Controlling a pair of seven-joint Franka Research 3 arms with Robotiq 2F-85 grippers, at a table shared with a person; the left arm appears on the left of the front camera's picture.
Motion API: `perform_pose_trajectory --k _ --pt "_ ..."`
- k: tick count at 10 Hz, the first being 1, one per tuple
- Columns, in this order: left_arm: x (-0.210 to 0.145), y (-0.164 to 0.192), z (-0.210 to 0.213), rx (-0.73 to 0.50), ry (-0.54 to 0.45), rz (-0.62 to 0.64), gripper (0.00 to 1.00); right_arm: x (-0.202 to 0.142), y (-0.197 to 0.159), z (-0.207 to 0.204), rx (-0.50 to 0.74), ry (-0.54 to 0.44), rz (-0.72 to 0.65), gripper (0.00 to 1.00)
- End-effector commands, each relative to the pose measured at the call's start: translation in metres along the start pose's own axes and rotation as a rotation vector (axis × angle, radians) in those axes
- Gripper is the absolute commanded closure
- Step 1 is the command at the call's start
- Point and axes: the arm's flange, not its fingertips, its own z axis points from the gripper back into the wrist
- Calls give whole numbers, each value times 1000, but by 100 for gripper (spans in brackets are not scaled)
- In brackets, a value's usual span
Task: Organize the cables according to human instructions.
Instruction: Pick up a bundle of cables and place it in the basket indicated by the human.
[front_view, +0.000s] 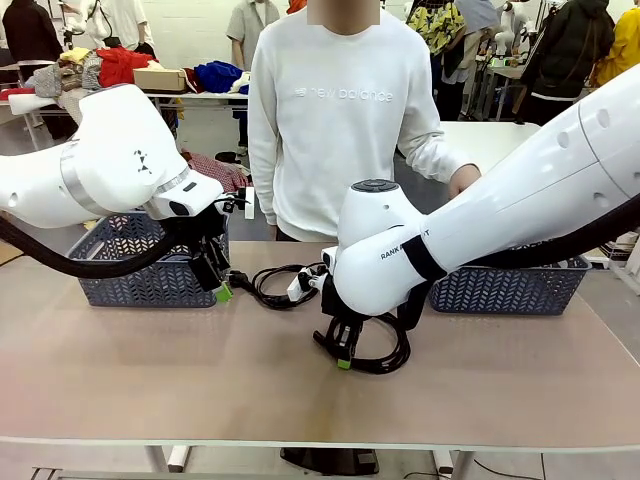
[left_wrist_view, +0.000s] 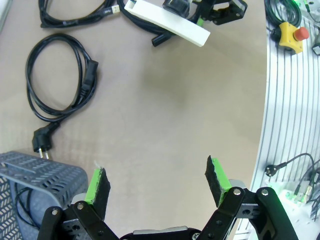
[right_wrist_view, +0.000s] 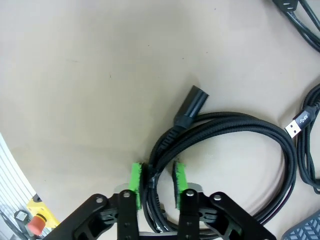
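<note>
We log: right claw (right_wrist_view: 157, 173) clamped on coiled cable (right_wrist_view: 235, 130), midway between tabletop (front_view: 500, 380) near and far edges | left claw (left_wrist_view: 156, 172) wide, empty | risk: loose loops may sag, snagging neighbouring cable (right_wrist_view: 300, 122)

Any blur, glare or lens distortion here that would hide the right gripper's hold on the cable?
Front view: even light, soft shadow under the right gripper, no glare. Right wrist view: sharp, the braided cable in its grip reads clearly. Left wrist view: wide-angle bend curves the table edge.
</note>
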Motion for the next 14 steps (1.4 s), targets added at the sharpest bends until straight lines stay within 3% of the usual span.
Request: perform_pose_trajectory --k 1,2,7,9,14 --pt "-1 -1 0 1 -1 10 0 4 2 -5 -3 14 -29 92" --pt "-1 -1 0 1 -1 10 0 3 3 0 -4 -8 -40 99" --pt "-1 -1 0 1 -1 10 0 -22 30 43 10 -26 -3 100" --pt "-1 -1 0 1 -1 10 0 -30 35 74 -52 -18 88 100" --pt "-1 -1 0 1 -1 10 0 -75 -1 163 67 16 415 100"
